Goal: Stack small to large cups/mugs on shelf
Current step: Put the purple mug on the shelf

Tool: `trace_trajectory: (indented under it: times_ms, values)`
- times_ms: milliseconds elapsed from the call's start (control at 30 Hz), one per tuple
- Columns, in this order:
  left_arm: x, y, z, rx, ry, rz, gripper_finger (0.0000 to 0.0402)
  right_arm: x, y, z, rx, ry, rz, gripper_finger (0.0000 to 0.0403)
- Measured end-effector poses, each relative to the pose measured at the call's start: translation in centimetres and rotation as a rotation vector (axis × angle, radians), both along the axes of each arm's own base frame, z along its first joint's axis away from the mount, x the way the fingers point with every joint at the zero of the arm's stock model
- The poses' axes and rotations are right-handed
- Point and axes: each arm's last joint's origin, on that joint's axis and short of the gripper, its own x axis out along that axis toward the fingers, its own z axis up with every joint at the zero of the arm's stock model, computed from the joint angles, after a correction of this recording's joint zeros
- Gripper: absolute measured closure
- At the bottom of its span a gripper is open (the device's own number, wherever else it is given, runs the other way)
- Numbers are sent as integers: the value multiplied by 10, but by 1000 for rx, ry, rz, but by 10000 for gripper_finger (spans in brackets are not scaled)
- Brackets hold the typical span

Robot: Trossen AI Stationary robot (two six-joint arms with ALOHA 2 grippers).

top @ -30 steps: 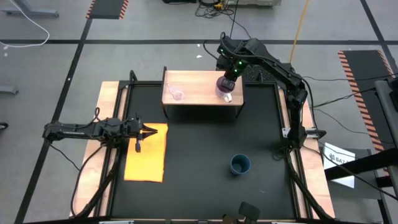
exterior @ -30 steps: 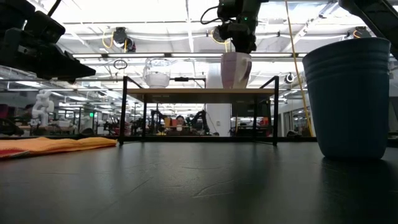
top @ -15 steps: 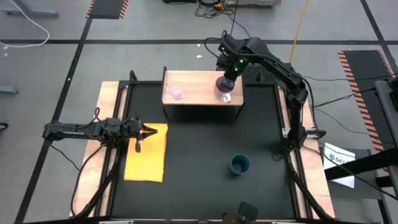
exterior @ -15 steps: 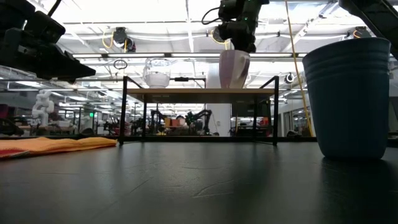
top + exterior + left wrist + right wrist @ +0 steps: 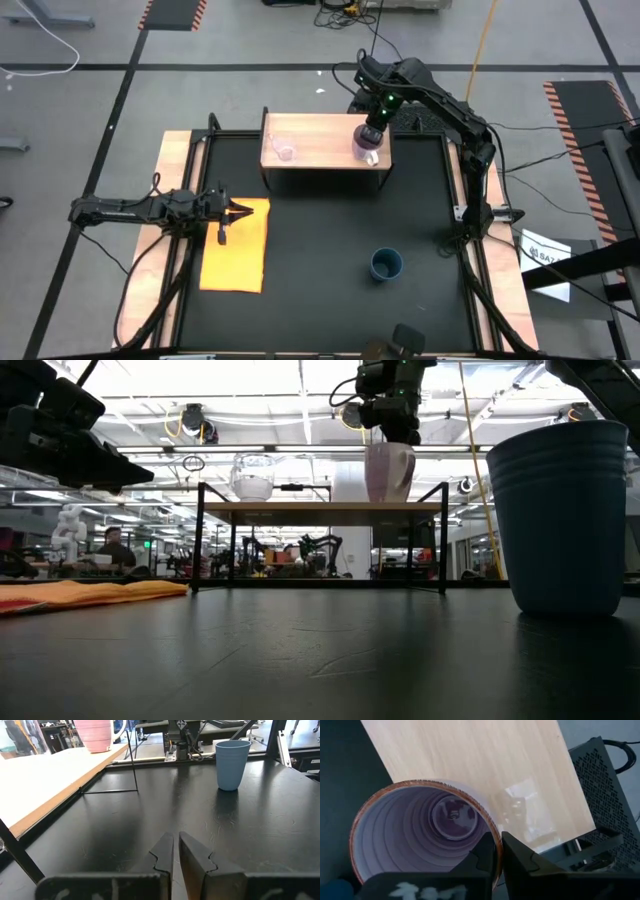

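Right gripper [image 5: 498,851] pinches the purple mug's [image 5: 366,142] rim, upright on shelf [image 5: 320,140].

Right gripper [image 5: 371,141] over the shelf [image 5: 325,143] at 12 o'clock, on the purple mug [image 5: 365,146] at its 3 o'clock end. Glass cup [image 5: 286,152] at shelf's 9 o'clock end. Teal cup [image 5: 386,264] on the black table [image 5: 320,290] toward 5 o'clock. Left gripper [image 5: 240,211] at 9 o'clock above the orange mat [image 5: 236,255].

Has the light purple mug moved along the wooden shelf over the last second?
Yes. The light purple mug, held by the right tool, shifted toward the light-wood shelf's right-hand leg in the low view.
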Motion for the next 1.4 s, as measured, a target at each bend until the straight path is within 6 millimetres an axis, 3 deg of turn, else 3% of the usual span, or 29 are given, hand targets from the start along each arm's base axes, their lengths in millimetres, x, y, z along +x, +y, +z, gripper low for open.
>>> trace_trajectory:
  times_ms: [1400]
  values:
    - [0,0,0,-3,0,0,369,-1,-1,0,36,-25,-20,393]
